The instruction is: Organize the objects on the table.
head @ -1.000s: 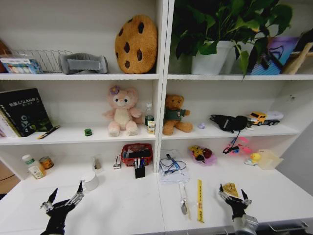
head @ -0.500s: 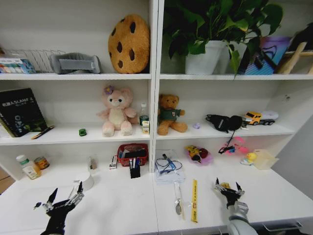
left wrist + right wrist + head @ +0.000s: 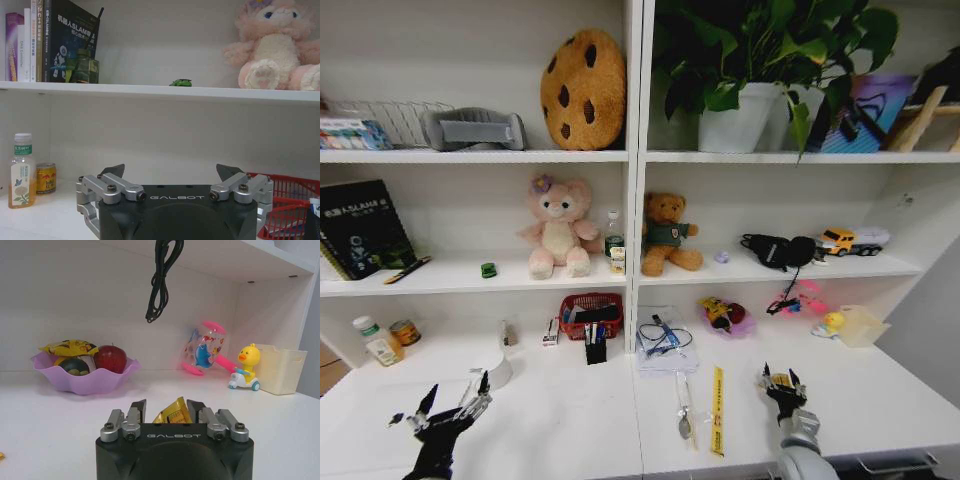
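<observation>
a long white counter (image 3: 570, 420) ran under white shelving. one green toy car (image 3: 488, 269) sat on the middle shelf at the far left, just left of one pink plush (image 3: 555, 228); one brown bear (image 3: 667, 234) sat right of the divider. one green-capped bottle (image 3: 374, 342) stood at the far left of the counter beside one small can (image 3: 406, 332). one black holder in front of one red basket (image 3: 588, 314) held pens near the divider, though their number could not be told.

the left tool (image 3: 448, 405) hovered well above the near left of the counter, its fingers spread wide and holding nothing. the right tool (image 3: 780, 382) sat at the near right, its fingers still closing around one small yellow packet (image 3: 172, 412).

one risk: the packet looked thin and crinkly and was not yet caught between the fingers, so it could have slipped free if the arm swung quickly. another: the dangling black cable (image 3: 161, 277) under the shelf could have snagged a rising tool.
</observation>
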